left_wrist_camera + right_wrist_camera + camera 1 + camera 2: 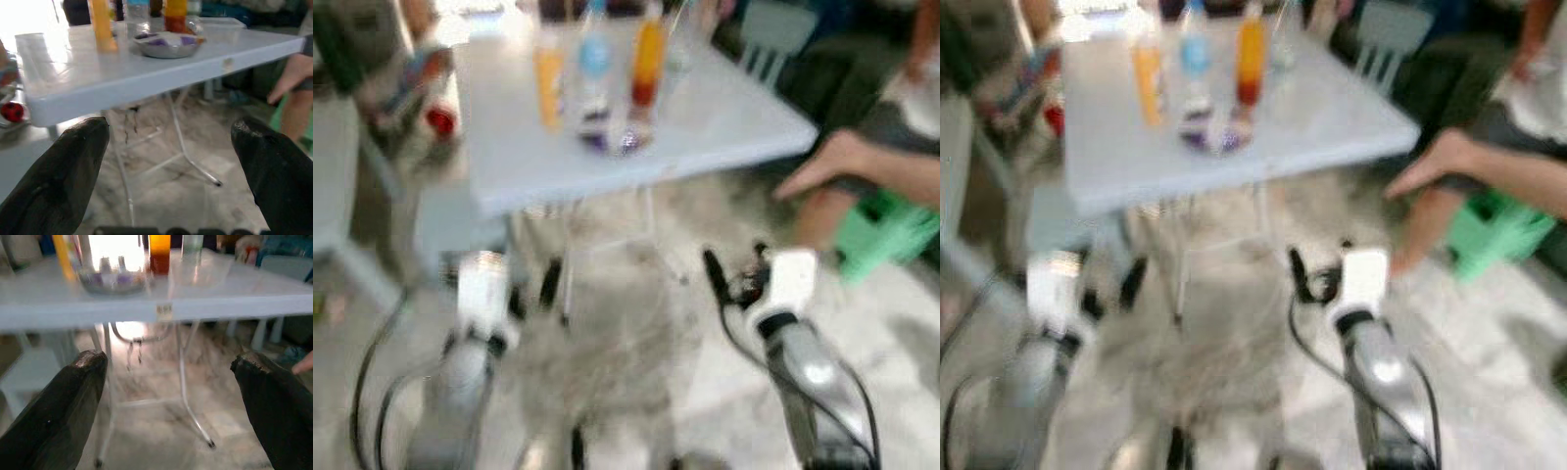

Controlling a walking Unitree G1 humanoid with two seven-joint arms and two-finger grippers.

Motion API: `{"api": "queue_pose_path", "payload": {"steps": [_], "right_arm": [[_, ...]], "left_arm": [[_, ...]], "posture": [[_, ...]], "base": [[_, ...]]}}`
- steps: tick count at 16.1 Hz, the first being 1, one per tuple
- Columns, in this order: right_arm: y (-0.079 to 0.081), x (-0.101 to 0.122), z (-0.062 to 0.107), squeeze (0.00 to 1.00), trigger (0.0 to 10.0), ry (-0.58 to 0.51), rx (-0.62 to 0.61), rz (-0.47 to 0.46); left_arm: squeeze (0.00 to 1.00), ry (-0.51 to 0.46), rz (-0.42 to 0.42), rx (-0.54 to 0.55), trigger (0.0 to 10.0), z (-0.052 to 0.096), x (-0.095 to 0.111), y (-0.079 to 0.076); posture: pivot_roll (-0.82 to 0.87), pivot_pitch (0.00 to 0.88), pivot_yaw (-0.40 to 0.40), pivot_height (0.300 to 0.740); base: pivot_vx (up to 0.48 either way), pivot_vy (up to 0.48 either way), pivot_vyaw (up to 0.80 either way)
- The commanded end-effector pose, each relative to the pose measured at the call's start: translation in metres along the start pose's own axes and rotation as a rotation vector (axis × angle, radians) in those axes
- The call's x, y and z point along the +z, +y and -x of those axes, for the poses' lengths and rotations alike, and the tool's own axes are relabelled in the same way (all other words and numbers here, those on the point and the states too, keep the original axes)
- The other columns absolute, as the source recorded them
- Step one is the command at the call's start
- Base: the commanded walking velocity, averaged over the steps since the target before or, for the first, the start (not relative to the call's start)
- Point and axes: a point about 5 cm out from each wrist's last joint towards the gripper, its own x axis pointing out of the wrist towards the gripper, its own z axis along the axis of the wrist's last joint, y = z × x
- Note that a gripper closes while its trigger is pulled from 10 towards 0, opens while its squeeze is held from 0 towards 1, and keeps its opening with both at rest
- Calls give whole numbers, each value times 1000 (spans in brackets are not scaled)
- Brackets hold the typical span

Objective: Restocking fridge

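Note:
A pale folding table stands ahead of me, blurred in the eye views. On it stand a yellow-orange bottle, a clear bottle with a blue label and an orange-red bottle. In front of them sits a metal dish holding purple and white items. My left gripper is open and empty, below the table's near edge. My right gripper is open and empty too, held low before the table edge.
A person sits at the right, a bare foot near the table corner, beside a green stool. A pale chair stands behind the table. Clutter with a red item lies at the left. The table's thin metal legs cross underneath.

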Motion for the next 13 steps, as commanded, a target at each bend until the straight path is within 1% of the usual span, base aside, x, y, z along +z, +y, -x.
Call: {"api": "queue_pose_path", "payload": {"steps": [1,4,7,9,10,13], "right_arm": [[1,6,-3,0,10000,-18,11,-3],[1,6,-2,0,10000,-18,17,-5],[-2,6,-5,0,10000,-17,22,-5],[-2,8,-6,0,10000,-24,27,1],[-1,9,-6,0,10000,-30,39,20],[1,10,-7,0,10000,-39,38,11]], "left_arm": [[0,-41,-13,-3,10000,-5,11,2],[0,-35,-11,-7,10000,-3,10,1],[0,-41,-7,-6,10000,-5,10,0],[0,-39,-13,-9,10000,-4,9,1],[0,-37,-14,-8,10000,-4,9,2],[0,-40,-10,-12,10000,-7,9,-1]], "posture": [[44,66,-44,740],[47,56,-48,740],[51,45,-56,740],[52,41,-57,740],[51,38,-55,740],[47,32,-49,740]], "base": [[322,0,0],[324,0,0],[402,0,0],[382,0,0],[390,0,0],[386,0,0]]}}
